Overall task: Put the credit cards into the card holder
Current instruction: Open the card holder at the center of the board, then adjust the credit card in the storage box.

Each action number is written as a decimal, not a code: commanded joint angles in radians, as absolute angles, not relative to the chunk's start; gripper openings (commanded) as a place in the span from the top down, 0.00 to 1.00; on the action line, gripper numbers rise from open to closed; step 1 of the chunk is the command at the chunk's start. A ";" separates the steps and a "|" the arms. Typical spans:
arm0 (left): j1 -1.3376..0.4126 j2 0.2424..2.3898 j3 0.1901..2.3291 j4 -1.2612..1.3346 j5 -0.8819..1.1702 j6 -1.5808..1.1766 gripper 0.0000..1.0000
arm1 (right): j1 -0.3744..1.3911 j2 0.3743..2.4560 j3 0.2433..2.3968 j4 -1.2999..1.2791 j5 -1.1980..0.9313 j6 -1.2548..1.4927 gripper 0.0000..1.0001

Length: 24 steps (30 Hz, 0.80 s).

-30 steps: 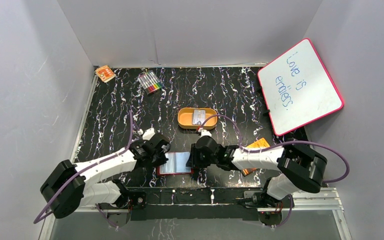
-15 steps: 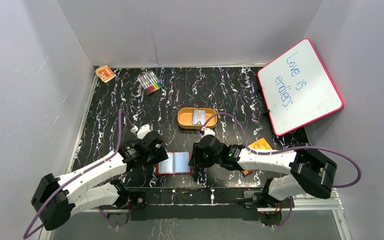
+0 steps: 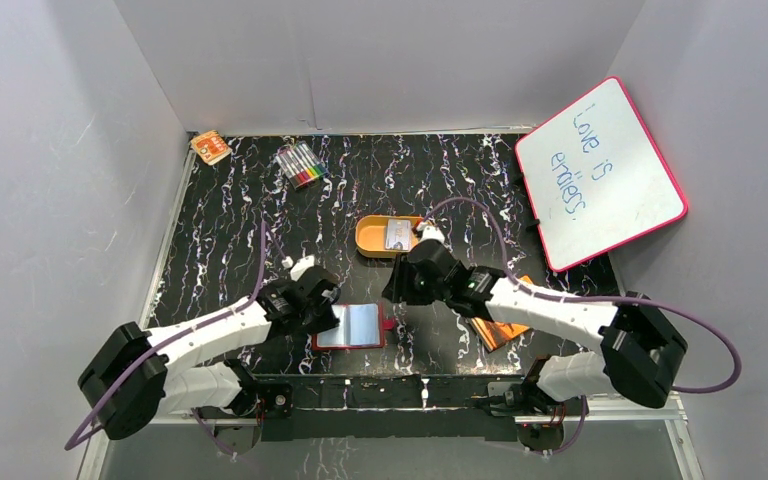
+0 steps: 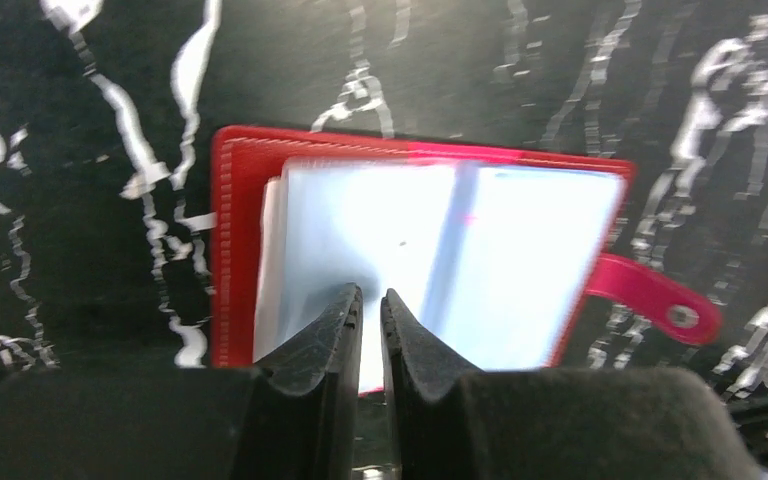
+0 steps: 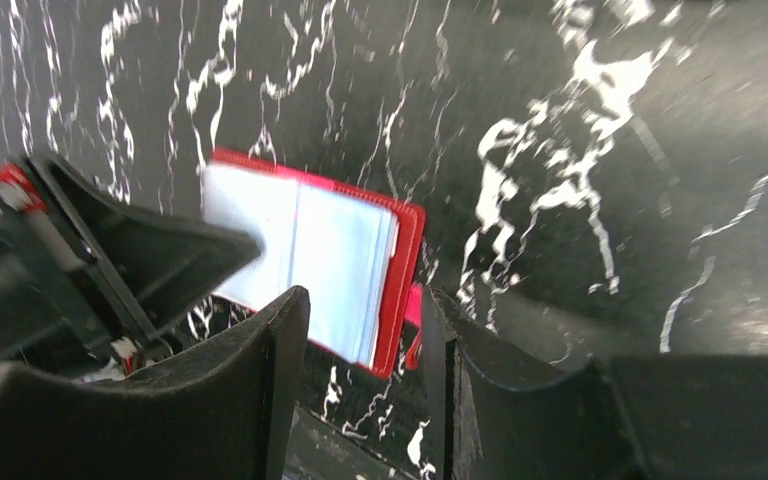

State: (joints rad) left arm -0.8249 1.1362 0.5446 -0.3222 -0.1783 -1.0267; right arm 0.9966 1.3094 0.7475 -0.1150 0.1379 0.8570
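Observation:
The card holder (image 3: 350,326) lies open near the front edge, red with pale pockets (image 4: 440,260) facing up and its closing tab (image 4: 660,300) to the right. My left gripper (image 3: 326,312) (image 4: 372,295) hovers over its left pocket, jaws almost together with only a thin slit and nothing seen in it. My right gripper (image 3: 403,287) (image 5: 365,300) stands open and empty, above the table behind the holder's (image 5: 360,260) tab side. One pale credit card (image 3: 397,235) lies inside an orange oval tin (image 3: 370,238) further back.
An orange booklet (image 3: 500,330) lies partly under the right arm. A pink-framed whiteboard (image 3: 600,170) leans at the right wall. A pack of markers (image 3: 300,165) and a small orange box (image 3: 210,147) sit at the back left.
The right gripper left the holder's right edge, moved back toward the tin and opened wider, uncovering the tab. The left gripper pulled off a little, opened, then returned over the holder and closed.

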 commanded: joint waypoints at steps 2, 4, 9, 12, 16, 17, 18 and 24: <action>-0.820 1.092 0.487 -0.352 -0.236 -1.054 0.89 | 0.887 1.260 0.874 -0.191 0.197 0.795 0.45; -0.821 1.047 0.487 -0.361 -0.245 -1.053 0.89 | 0.825 1.276 0.916 -0.195 0.160 0.751 0.44; -0.818 0.919 0.526 -0.411 -0.265 -1.030 0.72 | 0.671 1.389 1.041 -0.186 0.062 0.656 0.38; -0.818 0.856 0.545 -0.437 -0.259 -1.025 0.58 | 0.598 1.482 1.104 -0.180 0.021 0.624 0.37; -0.818 0.799 0.555 -0.480 -0.256 -1.041 0.49 | 0.554 1.586 1.160 -0.164 -0.044 0.599 0.37; -0.818 0.787 0.554 -0.489 -0.258 -1.046 0.48 | 0.549 1.605 1.168 -0.157 -0.054 0.596 0.37; -0.818 0.776 0.553 -0.498 -0.259 -1.052 0.48 | 0.543 1.622 1.170 -0.152 -0.062 0.596 0.37; -0.819 0.735 0.534 -0.527 -0.265 -1.081 0.46 | 0.524 1.701 1.181 -0.115 -0.098 0.601 0.36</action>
